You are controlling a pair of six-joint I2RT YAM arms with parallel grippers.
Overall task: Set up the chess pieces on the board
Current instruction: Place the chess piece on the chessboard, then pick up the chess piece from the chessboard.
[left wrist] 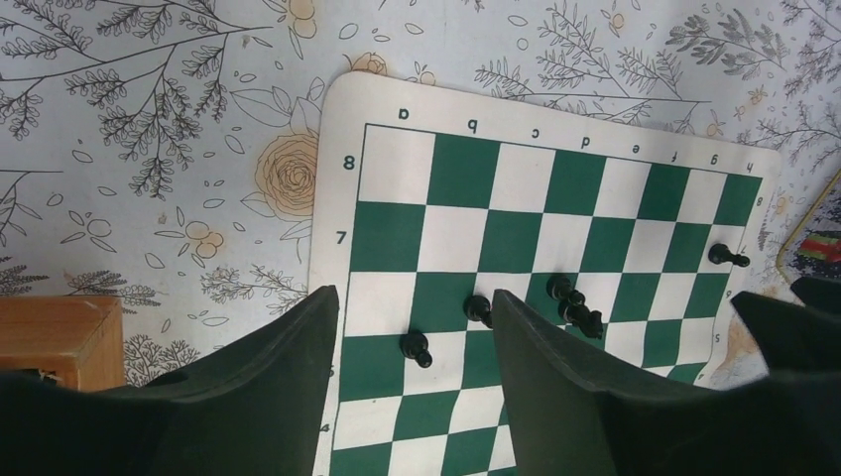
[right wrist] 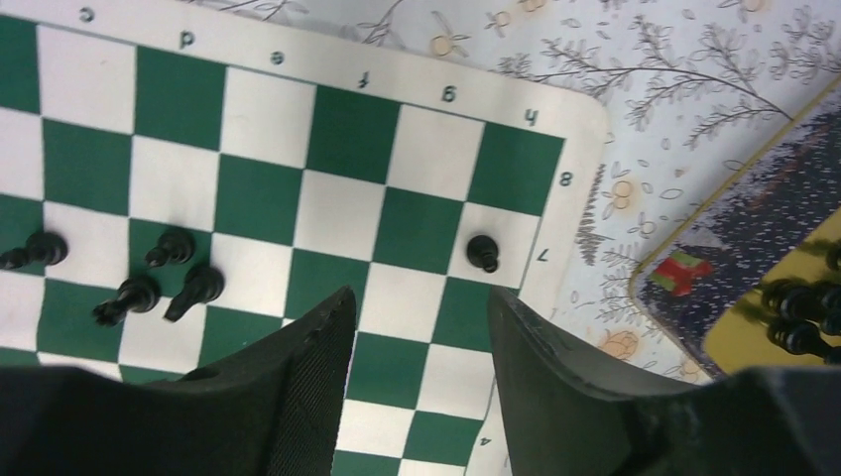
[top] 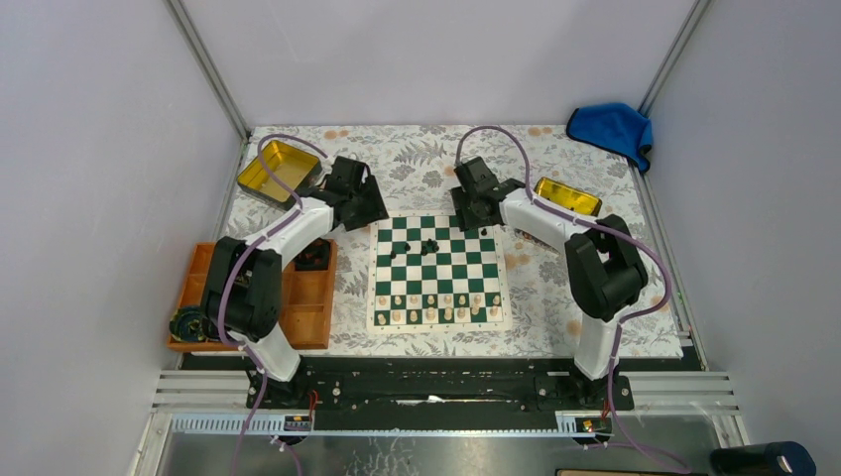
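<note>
Green-and-white square chessboard [top: 451,270] with cream border lies flat at frame centre on the floral worktop [top: 417,159]. Small black chess pieces [top: 428,245] sit clustered on its upper rows, one by the upper right edge. Both left fingers [left wrist: 288,397] and right fingers [right wrist: 298,397] are spread wide above the chessboard, holding nothing

chess pieces [top: 428,245]: on board [top: 375,290], black on far half, cream on near half | tray [top: 309,309]: left of board | left tin [top: 278,169], right tin [top: 567,194]: behind board

Floral tablecloth [top: 417,154], left gold tin [top: 276,171], right gold tin [top: 567,195], blue cloth [top: 612,129], orange tray [top: 312,309], cream pieces [top: 441,308]
</note>
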